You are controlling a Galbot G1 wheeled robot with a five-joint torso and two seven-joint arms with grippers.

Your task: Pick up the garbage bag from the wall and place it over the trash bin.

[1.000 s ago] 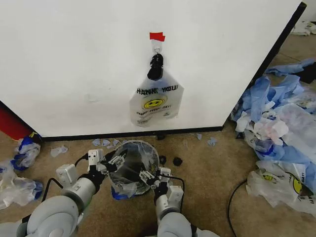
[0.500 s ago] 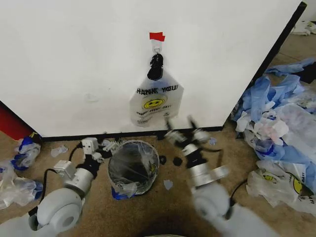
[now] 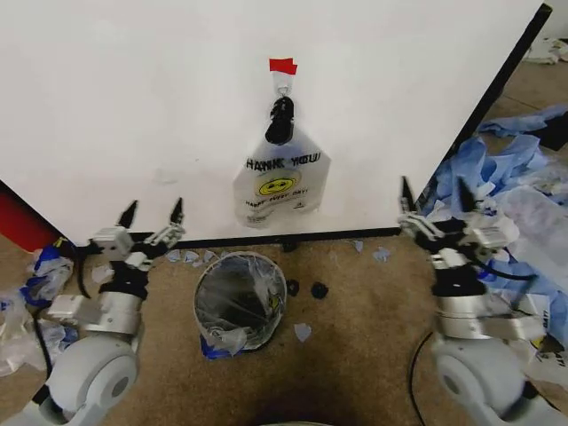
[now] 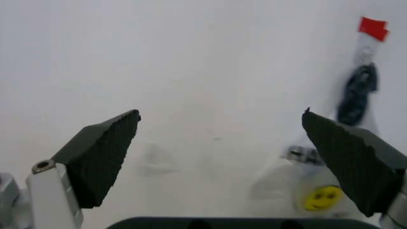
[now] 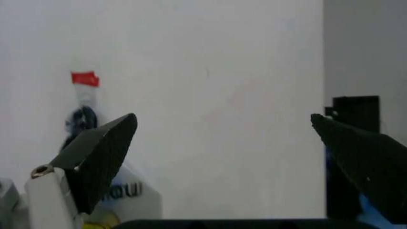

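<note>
Clear bag lines the bin, between two raised, open grippers.

The garbage bag, thin see-through plastic with blue trim, is draped in and over the rim of the trash bin, a small round black mesh wastebasket standing upright on the brown floor just in front of the wall, a large plain white panel. Judging by this, the placing looks done. The bin lies below and inward of both arms: the left gripper is up to its left, empty, fingers spread; the right gripper is farther off to its right, also empty and spread. The left is nearer.
</note>
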